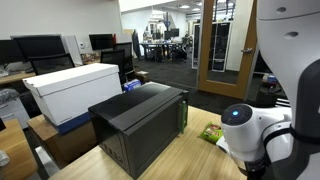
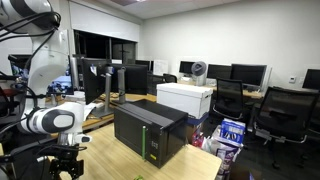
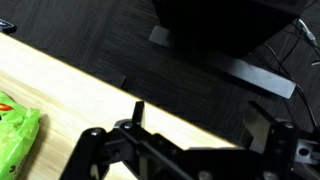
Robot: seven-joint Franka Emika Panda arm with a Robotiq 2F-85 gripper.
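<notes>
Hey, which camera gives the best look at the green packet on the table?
The wrist view: the green packet fills its left edge, close up on the wooden table, though cropped. In an exterior view it is only a small green patch by the robot arm.

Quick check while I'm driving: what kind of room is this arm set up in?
Most likely an open-plan office: rows of monitors on desks, black office chairs, and a carpeted floor.
</notes>
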